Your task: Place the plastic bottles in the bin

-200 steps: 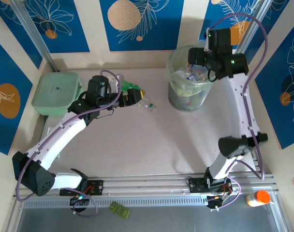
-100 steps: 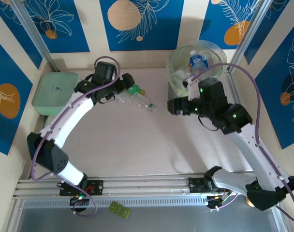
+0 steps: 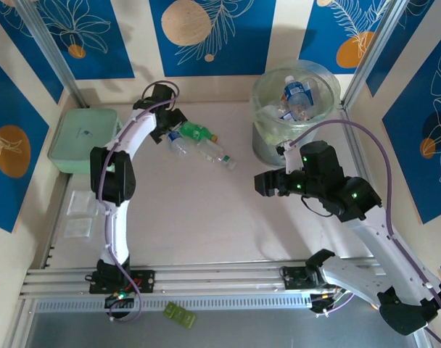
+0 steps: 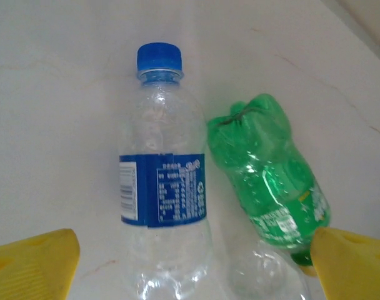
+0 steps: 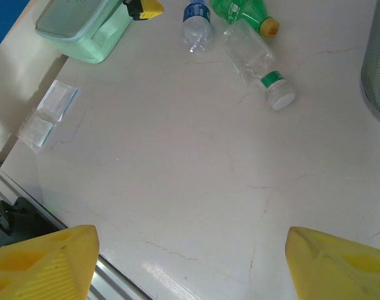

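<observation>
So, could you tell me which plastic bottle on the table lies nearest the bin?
The clear bottle with the white cap and green label; the blue-capped clear bottle and the green bottle lie farther away.

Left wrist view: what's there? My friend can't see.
A clear plastic bottle with blue cap and label lies beside a crushed green plastic bottle on a pale table. The open left gripper shows yellow fingertips at the bottom corners.

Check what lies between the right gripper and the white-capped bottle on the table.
Nothing: in the right wrist view the table is bare from the open right gripper up to the white-capped bottle.
</observation>
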Robot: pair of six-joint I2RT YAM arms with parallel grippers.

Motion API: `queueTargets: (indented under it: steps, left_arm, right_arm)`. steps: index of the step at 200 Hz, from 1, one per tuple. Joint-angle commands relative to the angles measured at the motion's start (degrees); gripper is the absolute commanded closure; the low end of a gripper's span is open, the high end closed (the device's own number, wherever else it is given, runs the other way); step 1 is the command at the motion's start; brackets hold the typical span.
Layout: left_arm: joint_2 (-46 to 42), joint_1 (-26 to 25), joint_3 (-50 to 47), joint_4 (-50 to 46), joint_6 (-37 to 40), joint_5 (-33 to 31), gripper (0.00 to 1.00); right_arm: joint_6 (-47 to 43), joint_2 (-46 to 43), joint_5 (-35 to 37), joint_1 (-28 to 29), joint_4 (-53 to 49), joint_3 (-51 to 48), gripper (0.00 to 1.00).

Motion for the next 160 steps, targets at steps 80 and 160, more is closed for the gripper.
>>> queueTargets:
  steps: [80, 160]
  left_arm:
    - [5.85, 0.84, -1.14, 2.76, 0.23, 1.9, 0.21]
    - [7.62, 1.35, -5.66, 4.75, -0.48, 0.71, 0.27]
  right_arm:
    - [-0.12, -1.16, -3.71, -3.6, 2.27, -3.28, 0.21]
    - [0.29, -0.38, -4.37, -3.78, 2.98, -3.57, 0.2]
